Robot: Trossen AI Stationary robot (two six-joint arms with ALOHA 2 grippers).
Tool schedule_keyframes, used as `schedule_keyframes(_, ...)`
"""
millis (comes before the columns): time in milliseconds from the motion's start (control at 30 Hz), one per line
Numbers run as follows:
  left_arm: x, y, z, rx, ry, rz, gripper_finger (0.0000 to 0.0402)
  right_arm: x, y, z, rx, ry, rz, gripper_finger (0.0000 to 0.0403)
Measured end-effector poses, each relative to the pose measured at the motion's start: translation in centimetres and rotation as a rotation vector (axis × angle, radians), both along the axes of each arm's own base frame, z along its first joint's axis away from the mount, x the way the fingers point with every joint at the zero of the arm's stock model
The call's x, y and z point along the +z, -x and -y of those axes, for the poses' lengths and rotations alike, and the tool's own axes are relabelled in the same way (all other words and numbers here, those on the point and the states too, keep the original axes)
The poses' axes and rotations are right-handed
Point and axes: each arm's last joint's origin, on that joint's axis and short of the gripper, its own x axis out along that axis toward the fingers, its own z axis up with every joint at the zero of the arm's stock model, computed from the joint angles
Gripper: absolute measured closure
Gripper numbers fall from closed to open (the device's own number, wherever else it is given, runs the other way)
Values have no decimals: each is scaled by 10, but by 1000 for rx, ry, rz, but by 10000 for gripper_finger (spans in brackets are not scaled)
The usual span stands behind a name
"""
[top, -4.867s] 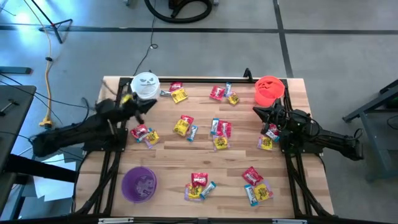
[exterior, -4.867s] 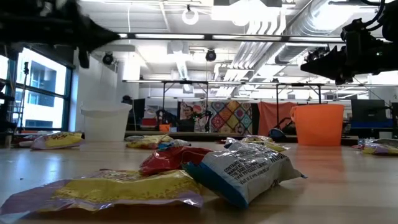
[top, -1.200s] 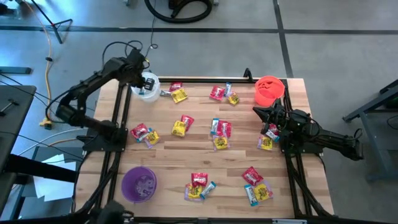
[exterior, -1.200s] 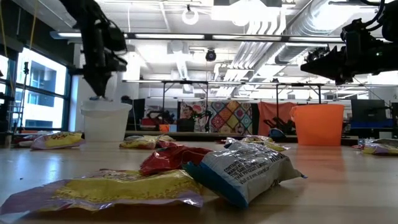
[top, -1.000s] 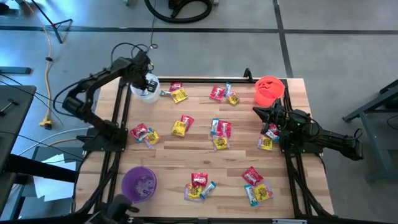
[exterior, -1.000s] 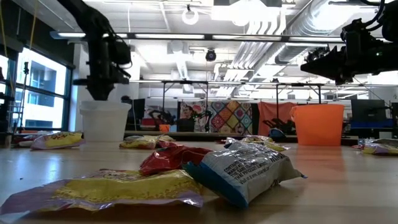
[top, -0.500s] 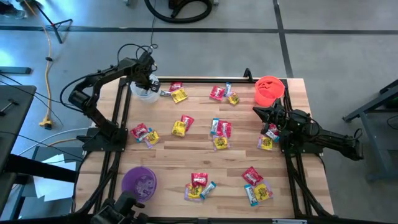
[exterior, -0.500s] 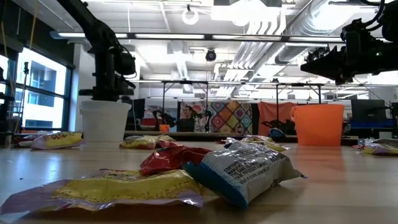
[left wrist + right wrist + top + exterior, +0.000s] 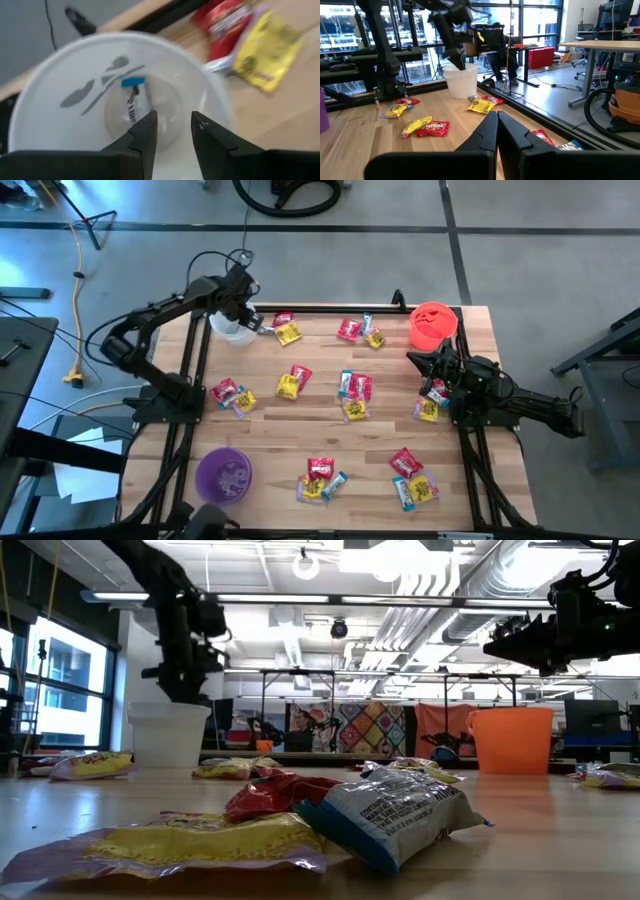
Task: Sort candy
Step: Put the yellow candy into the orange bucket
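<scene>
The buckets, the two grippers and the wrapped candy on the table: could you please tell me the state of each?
White plastic bucket: upright, holds a light-blue wrapped candy.
Left gripper: open, empty, above the white bucket.
Right gripper: shut, empty, beside the orange bucket.
Orange plastic bucket: upright.
Purple plastic bucket: upright.
Remaining wrapped candy: lying loose across the wooden table.

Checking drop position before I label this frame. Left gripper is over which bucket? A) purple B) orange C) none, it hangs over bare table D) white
D: in the left wrist view the left gripper hangs with its fingers apart directly above the open white bucket, which has a light-blue wrapped candy inside; the high view shows that arm at the white bucket too.
</scene>
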Motion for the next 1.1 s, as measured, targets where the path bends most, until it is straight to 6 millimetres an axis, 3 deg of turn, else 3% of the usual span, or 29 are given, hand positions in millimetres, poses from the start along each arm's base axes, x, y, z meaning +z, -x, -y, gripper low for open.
schedule_keyframes(300,55,-24,56,-183,-204,227,307,0,0,0,0,-2,3,402)
schedule_keyframes(433,65,-42,78,-299,-278,345,320,5,0,0,1,3,43,402)
schedule_keyframes(667,36,-70,105,-571,-336,571,352,20,4,1,-80,55,189,402)
schedule_keyframes(833,0,-71,115,-555,-330,656,387,22,6,5,-196,-138,325,402)
schedule_keyframes(933,-17,-69,122,-540,-287,680,399,25,4,5,-161,-182,323,402)
schedule_keyframes(1100,-26,-70,132,-567,-289,694,401,49,-7,8,-176,-237,226,402)
